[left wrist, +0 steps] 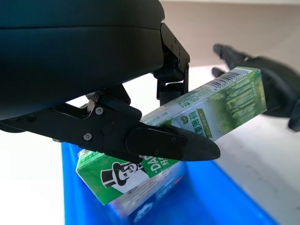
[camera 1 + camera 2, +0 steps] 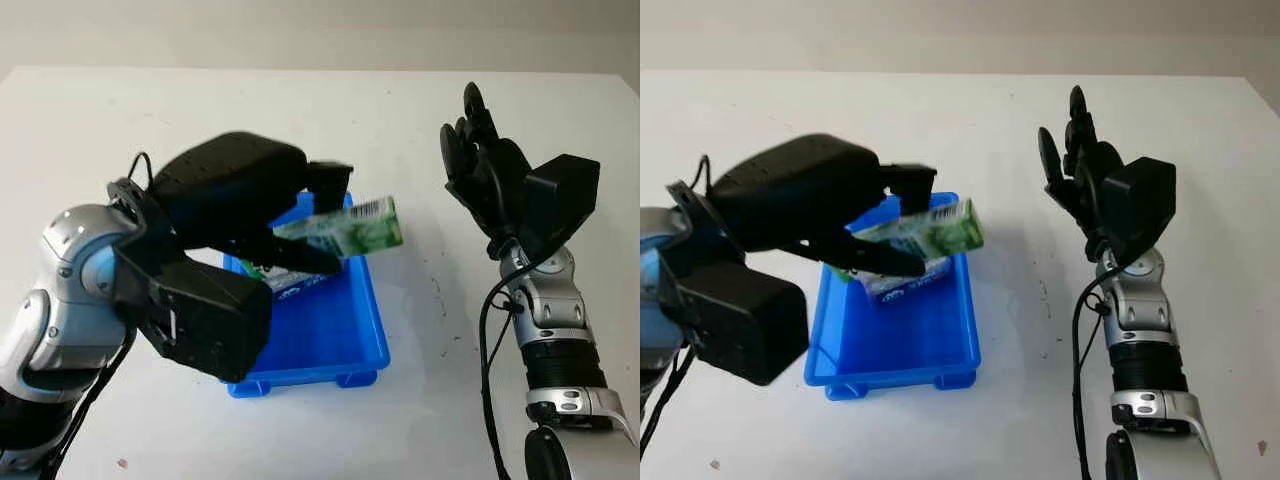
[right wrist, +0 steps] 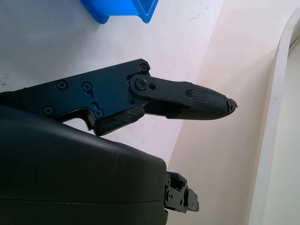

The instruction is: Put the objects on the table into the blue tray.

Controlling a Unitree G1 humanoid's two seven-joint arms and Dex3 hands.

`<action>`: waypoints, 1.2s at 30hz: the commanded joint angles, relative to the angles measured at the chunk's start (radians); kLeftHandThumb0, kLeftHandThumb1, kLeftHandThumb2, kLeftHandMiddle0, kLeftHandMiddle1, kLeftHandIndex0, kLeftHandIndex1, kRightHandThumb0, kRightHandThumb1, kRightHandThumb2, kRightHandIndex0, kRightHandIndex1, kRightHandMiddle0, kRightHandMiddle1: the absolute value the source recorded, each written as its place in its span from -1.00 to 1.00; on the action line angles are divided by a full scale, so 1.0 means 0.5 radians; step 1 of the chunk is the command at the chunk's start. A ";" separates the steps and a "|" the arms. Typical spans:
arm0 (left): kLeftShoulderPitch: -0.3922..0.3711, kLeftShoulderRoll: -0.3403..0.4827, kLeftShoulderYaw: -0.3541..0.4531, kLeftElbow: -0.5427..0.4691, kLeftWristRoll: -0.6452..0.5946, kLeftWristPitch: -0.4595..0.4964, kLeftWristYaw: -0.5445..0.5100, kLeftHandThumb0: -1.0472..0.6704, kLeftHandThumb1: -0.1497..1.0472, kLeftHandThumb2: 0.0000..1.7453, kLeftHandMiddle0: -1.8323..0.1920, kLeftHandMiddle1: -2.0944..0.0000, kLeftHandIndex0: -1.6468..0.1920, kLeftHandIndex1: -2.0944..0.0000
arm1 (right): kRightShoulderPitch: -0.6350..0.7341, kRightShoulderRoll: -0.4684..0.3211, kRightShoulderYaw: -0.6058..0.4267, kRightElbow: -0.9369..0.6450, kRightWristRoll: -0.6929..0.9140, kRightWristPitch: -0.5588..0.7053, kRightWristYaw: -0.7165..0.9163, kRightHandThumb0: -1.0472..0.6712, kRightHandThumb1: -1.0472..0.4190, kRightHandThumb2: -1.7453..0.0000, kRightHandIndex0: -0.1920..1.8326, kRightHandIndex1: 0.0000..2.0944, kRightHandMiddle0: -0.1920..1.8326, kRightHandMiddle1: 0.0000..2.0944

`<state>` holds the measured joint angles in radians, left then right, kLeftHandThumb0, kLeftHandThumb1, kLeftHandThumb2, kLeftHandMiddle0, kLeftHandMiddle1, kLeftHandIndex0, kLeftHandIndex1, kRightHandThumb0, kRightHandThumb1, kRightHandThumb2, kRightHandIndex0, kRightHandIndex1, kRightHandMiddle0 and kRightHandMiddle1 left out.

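- Our left hand (image 2: pixel 285 235) grips a green rectangular cardboard toothpaste box (image 2: pixel 345 230) above the blue plastic tray (image 2: pixel 350 340).
- Our right hand (image 2: pixel 485 165), open and holding nothing, hovers beside the tray.
- Released tilted, the box might catch the tray's rim.

— How is the light?
— Bright and even from above; the white bench (image 2: pixel 420 120) looks almost washed out, with soft, faint shadows under the blue tray (image 2: pixel 360 340).
— Any blur?
— In the left wrist view the tray (image 1: pixel 220 201) is out of focus, and the green box (image 1: pixel 220 103) is sharp. The black shells stay dark, without glare.
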<state>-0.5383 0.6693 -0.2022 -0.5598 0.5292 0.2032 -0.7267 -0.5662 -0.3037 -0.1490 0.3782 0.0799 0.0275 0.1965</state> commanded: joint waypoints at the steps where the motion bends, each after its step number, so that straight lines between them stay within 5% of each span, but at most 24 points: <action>1: 0.040 0.016 -0.034 -0.009 0.017 0.000 -0.040 -0.37 1.00 -0.62 -0.26 -1.00 0.22 -0.93 | 0.013 -0.020 -0.010 -0.037 0.000 -0.009 0.000 -0.57 -1.00 0.36 -1.00 -1.00 -1.00 -1.00; 4: 0.045 0.020 -0.045 -0.012 0.020 0.048 -0.125 -0.37 1.00 -0.56 -0.01 -1.00 0.42 -0.53 | 0.011 -0.019 -0.009 -0.034 -0.002 -0.011 -0.003 -0.57 -1.00 0.36 -1.00 -1.00 -1.00 -1.00; 7: 0.026 0.012 -0.060 -0.027 0.037 0.164 -0.230 -0.43 1.00 -0.47 0.23 -0.53 0.67 0.14 | 0.007 -0.020 -0.007 -0.034 -0.006 -0.008 -0.006 -0.57 -1.00 0.35 -1.00 -1.00 -1.00 -1.00; 9: 0.014 0.006 -0.062 -0.028 0.034 0.214 -0.276 -0.47 1.00 -0.44 0.31 -0.62 0.74 0.40 | 0.005 -0.021 -0.007 -0.029 -0.005 -0.010 -0.002 -0.57 -1.00 0.35 -1.00 -1.00 -1.00 -1.00; 11: -0.012 0.019 -0.058 -0.025 0.015 0.247 -0.335 -0.51 1.00 -0.41 0.79 0.41 0.91 0.66 | 0.003 -0.025 -0.006 -0.023 -0.006 -0.015 0.004 -0.57 -1.00 0.36 -1.00 -1.00 -1.00 -1.00; 14: -0.028 0.031 -0.034 -0.015 -0.010 0.216 -0.350 -0.55 1.00 -0.40 0.90 0.84 0.97 0.77 | 0.000 -0.027 -0.006 -0.018 -0.009 -0.020 0.005 -0.57 -1.00 0.36 -1.00 -1.00 -1.00 -1.00; 20: -0.099 0.040 0.036 -0.019 -0.133 0.322 -0.404 -0.61 1.00 -0.41 0.97 0.94 1.00 0.86 | -0.009 -0.024 -0.006 -0.001 -0.010 -0.030 0.006 -0.56 -1.00 0.35 -1.00 -1.00 -1.00 -1.00; 24: -0.114 -0.116 0.280 -0.008 -0.417 0.451 -0.227 -0.51 1.00 -0.42 0.93 0.93 0.96 0.87 | -0.013 -0.014 -0.001 0.002 -0.023 -0.038 -0.014 -0.55 -1.00 0.35 -1.00 -1.00 -1.00 -1.00; 29: -0.198 -0.415 0.651 0.256 -0.766 0.422 0.275 -0.54 1.00 -0.31 0.91 0.93 0.95 0.88 | -0.025 0.001 0.008 0.003 -0.027 -0.010 -0.030 -0.56 -1.00 0.35 -1.00 -1.00 -1.00 -1.00; 32: -0.273 -0.673 0.917 0.568 -1.037 0.340 0.664 -0.57 1.00 -0.28 0.92 0.94 0.96 0.88 | -0.034 0.022 0.009 0.013 -0.020 -0.007 -0.051 -0.57 -1.00 0.36 -1.00 -1.00 -1.00 -1.00; 36: -0.286 -0.780 1.090 0.969 -1.174 0.120 1.017 -0.58 1.00 -0.22 0.98 0.96 1.00 0.98 | -0.045 0.026 0.021 0.026 -0.036 -0.026 -0.066 -0.60 -1.00 0.36 -1.00 -1.00 -1.00 -1.00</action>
<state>-0.6820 0.2942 0.3149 -0.1288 -0.0464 0.2918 -0.2533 -0.5720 -0.2920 -0.1411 0.3908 0.0650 0.0224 0.1671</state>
